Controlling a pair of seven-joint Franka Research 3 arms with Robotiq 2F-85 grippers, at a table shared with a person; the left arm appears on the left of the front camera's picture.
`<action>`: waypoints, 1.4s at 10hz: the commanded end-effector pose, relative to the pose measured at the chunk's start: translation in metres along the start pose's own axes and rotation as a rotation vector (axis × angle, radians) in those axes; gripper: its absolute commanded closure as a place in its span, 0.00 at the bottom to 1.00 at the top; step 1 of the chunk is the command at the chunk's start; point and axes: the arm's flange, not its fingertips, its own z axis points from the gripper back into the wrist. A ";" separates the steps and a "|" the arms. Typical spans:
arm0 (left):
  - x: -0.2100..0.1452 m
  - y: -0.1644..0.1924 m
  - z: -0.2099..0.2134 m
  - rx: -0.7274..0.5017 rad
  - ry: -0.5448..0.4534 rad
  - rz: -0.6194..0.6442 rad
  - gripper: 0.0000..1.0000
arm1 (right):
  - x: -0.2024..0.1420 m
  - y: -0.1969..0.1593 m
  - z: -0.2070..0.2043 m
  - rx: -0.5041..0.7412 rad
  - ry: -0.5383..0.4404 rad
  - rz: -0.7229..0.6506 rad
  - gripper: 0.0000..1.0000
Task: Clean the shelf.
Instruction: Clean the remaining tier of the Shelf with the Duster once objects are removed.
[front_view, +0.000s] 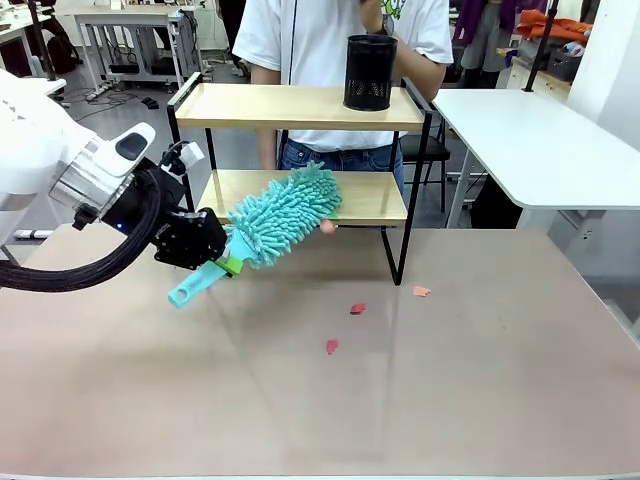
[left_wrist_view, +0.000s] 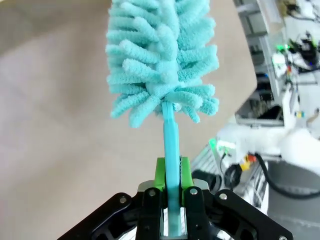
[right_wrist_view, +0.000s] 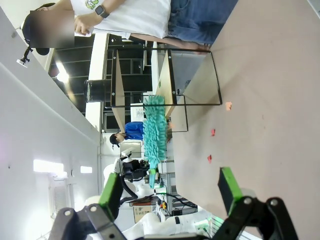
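Left hand (front_view: 228, 264) is nearest, at 9 o'clock on the surface (front_view: 300, 430). It's clenched on the teal duster (front_view: 285, 215), pads pinching the handle just below the fluffy head. The handle tail sticks out toward 8 o'clock.

Duster head lies across the left part of the shelf's lower board (front_view: 372, 198). Shelf (front_view: 300, 105) stands at 12 o'clock, with a person (front_view: 340, 30) right behind it. Top board is bare except for a black mesh cup (front_view: 370, 72) toward its right end.

Three small scraps (front_view: 358, 308) sit on the surface in front of the shelf, centre to 1 o'clock, probably swept off it.

Right hand (right_wrist_view: 169, 186) is released, jaws wide, gripping nothing, well back from the shelf.

My read: sweep is well along and the top board looks clear, but a green scrap shows on the lower board at the duster's tip. Can't tell what's under the duster head. Left to do: finish the lower-board pass.
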 end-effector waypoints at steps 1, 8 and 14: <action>-0.007 0.002 0.010 -0.087 0.214 -0.151 0.88 | 0.000 0.002 0.000 0.007 0.004 0.014 0.00; -0.046 0.011 0.067 -0.184 0.271 -0.182 0.88 | 0.000 0.002 0.000 0.007 0.004 0.014 0.00; -0.125 0.082 0.209 -0.323 0.045 -0.004 0.88 | 0.000 0.002 0.000 0.007 0.004 0.014 0.00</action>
